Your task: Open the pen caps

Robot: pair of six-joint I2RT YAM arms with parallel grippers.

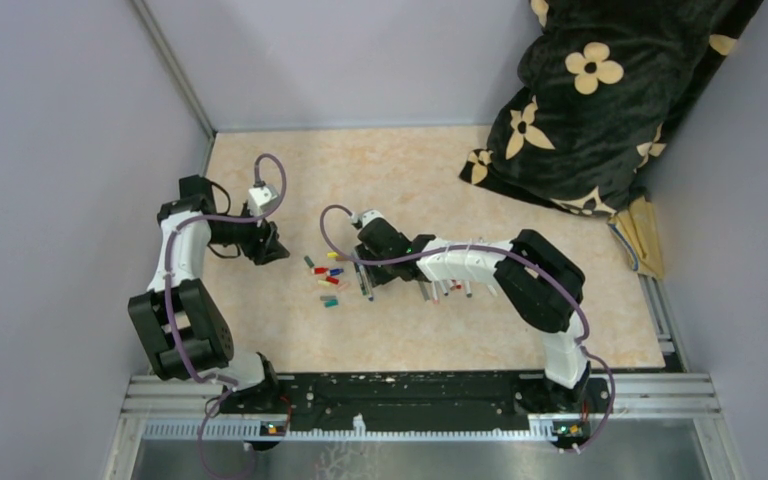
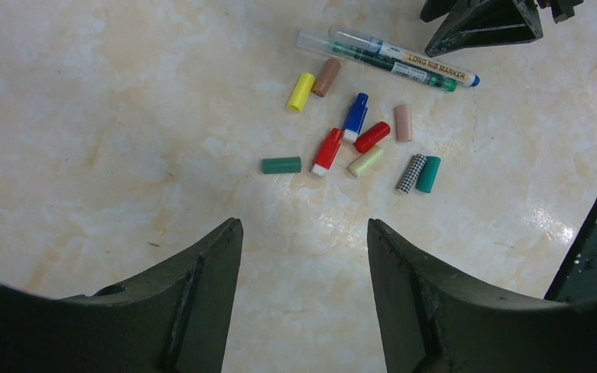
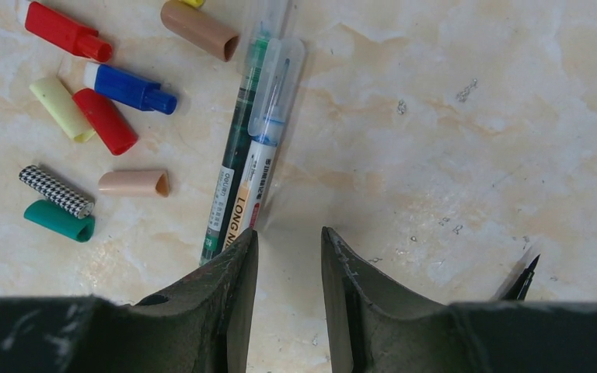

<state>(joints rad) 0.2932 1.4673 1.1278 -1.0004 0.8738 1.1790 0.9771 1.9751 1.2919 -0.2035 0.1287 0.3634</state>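
Note:
Several loose pen caps lie in a cluster (image 1: 327, 277): red (image 2: 327, 151), blue (image 2: 355, 116), yellow (image 2: 301, 91), dark green (image 2: 281, 165), teal (image 2: 428, 174) and checkered (image 2: 411, 173). Two pens (image 3: 250, 148) with clear caps on them lie side by side beyond the cluster (image 2: 392, 62). My right gripper (image 3: 289, 233) is slightly open and empty, its left finger beside the pens' barrels (image 1: 362, 264). My left gripper (image 2: 305, 225) is open and empty, above bare table short of the caps (image 1: 278, 250). More pens (image 1: 447, 288) lie under the right arm.
A black blanket with cream flowers (image 1: 600, 90) is heaped in the far right corner. Grey walls close the table on the left, back and right. A dark pen tip (image 3: 525, 273) lies just right of my right gripper.

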